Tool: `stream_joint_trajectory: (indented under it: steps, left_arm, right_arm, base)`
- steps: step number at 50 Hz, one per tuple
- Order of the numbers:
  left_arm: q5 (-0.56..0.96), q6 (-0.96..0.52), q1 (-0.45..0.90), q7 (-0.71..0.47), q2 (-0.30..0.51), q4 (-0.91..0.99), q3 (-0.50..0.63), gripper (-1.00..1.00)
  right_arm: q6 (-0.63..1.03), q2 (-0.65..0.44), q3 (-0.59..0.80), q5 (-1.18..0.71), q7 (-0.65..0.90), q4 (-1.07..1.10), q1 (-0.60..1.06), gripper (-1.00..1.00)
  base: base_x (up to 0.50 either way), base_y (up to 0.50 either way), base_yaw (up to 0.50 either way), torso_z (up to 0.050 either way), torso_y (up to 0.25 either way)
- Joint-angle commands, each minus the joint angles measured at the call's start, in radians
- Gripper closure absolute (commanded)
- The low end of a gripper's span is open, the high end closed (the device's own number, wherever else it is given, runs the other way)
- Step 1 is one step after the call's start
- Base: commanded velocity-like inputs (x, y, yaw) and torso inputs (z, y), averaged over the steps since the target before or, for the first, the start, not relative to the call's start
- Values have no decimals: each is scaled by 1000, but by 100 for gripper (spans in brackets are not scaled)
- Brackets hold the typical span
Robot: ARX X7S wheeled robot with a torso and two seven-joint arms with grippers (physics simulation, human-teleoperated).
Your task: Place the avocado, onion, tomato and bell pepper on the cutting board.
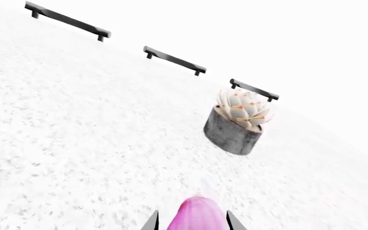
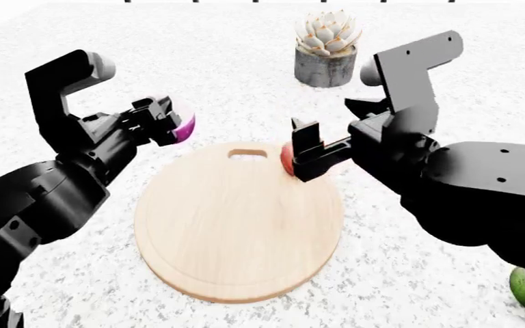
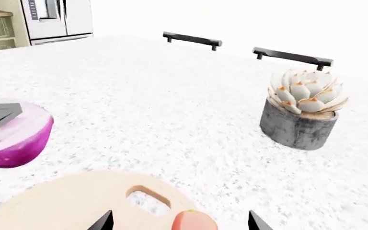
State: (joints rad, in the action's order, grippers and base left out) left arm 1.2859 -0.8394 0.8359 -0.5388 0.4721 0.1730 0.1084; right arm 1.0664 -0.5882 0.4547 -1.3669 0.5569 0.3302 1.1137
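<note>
The cutting board [image 2: 238, 232] lies flat at the centre of the speckled white counter [image 2: 244, 82], handle slot at its far edge, with its top bare but for a red fruit at the far right. Left gripper [image 2: 173, 125] is clenched on the onion [image 2: 185, 128], held in the air just past the board's far-left rim, over counter and not over wood. Right gripper [image 2: 305, 152] sits at the board's far-right rim with a red fruit [image 2: 287, 158] between its fingers; only a sliver shows, so whether it is the tomato or the bell pepper cannot be told, and the grasp looks closed on it. The avocado [image 2: 524, 287] rests on the counter at near right, well apart from the board and partly hidden by the right arm. A grey pot [image 2: 325, 67] holding a pale succulent [image 2: 328, 33] stands far of the board, right of centre. Open counter lies between pot and board.
</note>
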Motion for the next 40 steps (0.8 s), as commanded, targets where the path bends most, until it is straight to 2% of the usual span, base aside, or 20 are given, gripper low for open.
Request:
stream_joint_trajectory:
  steps: [1, 8, 13, 27, 40]
  left_arm:
    - [-47, 9, 56, 74, -31, -144, 59, 100]
    - [-73, 17, 74, 111, -44, -199, 84, 100]
    - [-91, 24, 79, 142, -56, -235, 106, 100]
    - [-175, 56, 106, 229, -89, -364, 183, 100]
    - [-203, 59, 104, 258, -105, -417, 223, 100]
  right_arm:
    - [-36, -80, -151, -157, 142, 156, -30, -100]
    - [-45, -167, -220, -238, 251, 200, -41, -100]
    - [-64, -202, -259, -278, 274, 214, -58, -100]
    - [-87, -225, -286, -277, 269, 222, -84, -100]
    - [-108, -223, -297, -276, 259, 220, -102, -100]
  base:
    - [0, 0, 0, 0, 0]
    - [0, 0, 0, 0, 0]
    - [0, 0, 0, 0, 0]
    - [0, 0, 0, 0, 0]
    - [0, 0, 0, 0, 1]
